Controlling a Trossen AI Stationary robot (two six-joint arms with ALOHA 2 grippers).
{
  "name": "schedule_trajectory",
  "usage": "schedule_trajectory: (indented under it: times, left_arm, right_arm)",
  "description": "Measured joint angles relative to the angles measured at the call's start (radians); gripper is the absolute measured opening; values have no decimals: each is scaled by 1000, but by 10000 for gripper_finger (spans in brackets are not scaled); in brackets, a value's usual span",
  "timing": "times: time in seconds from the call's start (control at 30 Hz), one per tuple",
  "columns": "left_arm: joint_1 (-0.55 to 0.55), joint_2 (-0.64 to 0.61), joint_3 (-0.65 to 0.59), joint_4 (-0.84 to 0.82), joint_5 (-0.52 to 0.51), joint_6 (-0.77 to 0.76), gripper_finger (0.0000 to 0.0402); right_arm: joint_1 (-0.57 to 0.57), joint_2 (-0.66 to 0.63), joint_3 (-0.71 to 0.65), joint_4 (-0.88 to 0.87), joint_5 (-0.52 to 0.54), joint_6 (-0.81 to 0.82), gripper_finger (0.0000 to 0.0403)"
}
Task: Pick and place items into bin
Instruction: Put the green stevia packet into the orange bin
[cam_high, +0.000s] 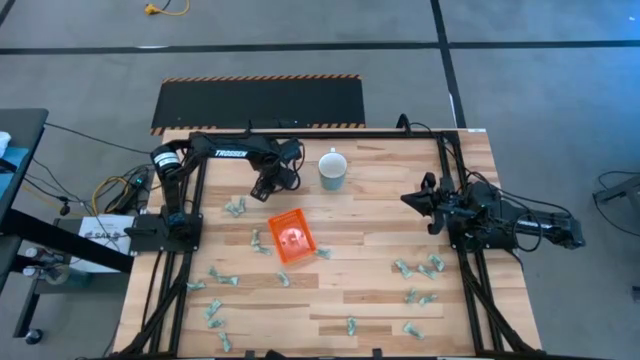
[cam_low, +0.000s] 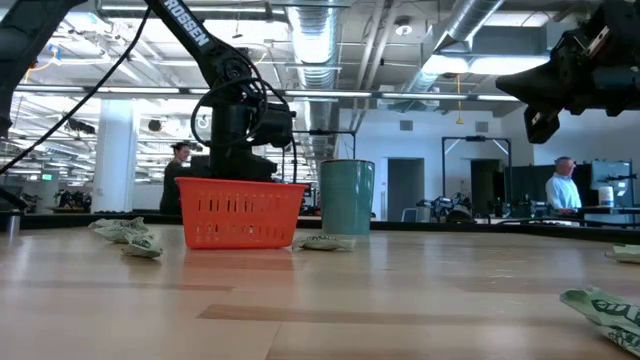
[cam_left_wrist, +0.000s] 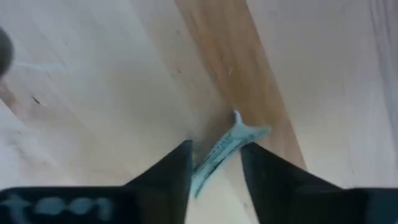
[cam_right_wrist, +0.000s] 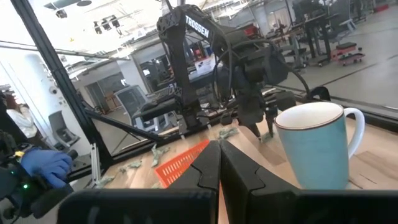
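From above, the orange bin (cam_high: 291, 237) sits mid-table with scattered items (cam_high: 418, 268) around it. The mug (cam_high: 332, 169) stands near the far edge. Up close, the left gripper (cam_left_wrist: 214, 163) has fingers narrowly around one item (cam_left_wrist: 225, 149). The right gripper (cam_right_wrist: 219, 163) is closed, holding nothing.

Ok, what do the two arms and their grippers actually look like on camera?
Both arms are dark, almost black, jointed segments with black cables looped along them. The left arm carries white TROSSEN lettering on its link. The left gripper has two flat, dark, wedge-shaped fingers. The right gripper has matching dark fingers with stepped, blocky edges. The right arm shows no readable marking.
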Motion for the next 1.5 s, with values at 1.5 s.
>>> schedule_trajectory:
  times: [1.5]
  left_arm:
    - [-541,-124,143,-102,163,-717,2]
  right_arm:
    - [0,0,0,1,-1,61,0]
